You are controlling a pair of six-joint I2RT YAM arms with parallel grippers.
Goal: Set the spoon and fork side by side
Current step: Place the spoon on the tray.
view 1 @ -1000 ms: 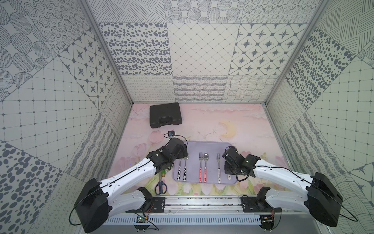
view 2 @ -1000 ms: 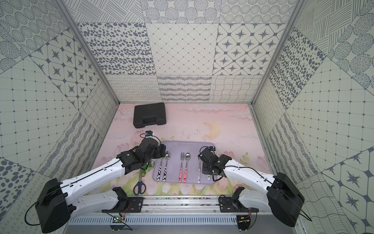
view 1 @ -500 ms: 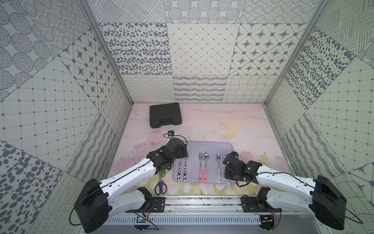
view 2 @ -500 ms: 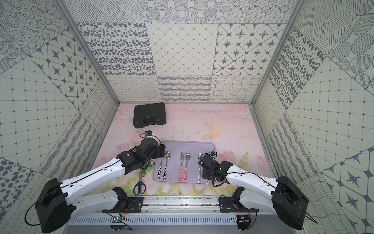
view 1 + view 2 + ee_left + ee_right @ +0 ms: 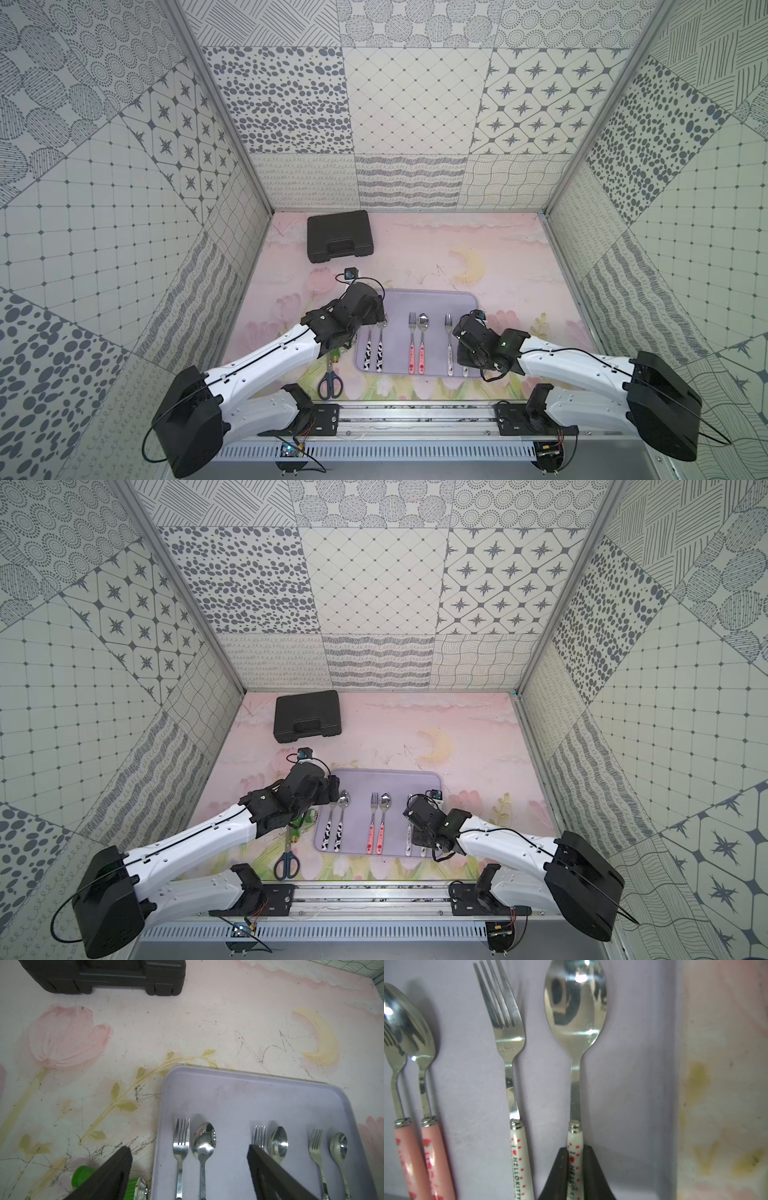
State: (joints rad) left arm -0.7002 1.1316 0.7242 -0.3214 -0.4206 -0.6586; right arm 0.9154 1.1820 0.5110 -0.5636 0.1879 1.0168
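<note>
Pink flower-print tabletop (image 5: 415, 249) inside patterned tile walls (image 5: 415, 104), lilac tray (image 5: 432, 299) near the front; white-handled spoon (image 5: 576, 1012) at tray's right end runs front-to-back, bowl toward back wall, parallel just beside 1 fork (image 5: 508, 1039), right gripper (image 5: 575, 1153) clamped on its handle, left gripper (image 5: 188, 1150) wide, holding nothing.

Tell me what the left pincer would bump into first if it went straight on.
The left pincer would probably meet the tray first, near the heads of the nearest fork and spoon; depth is unclear.
</note>
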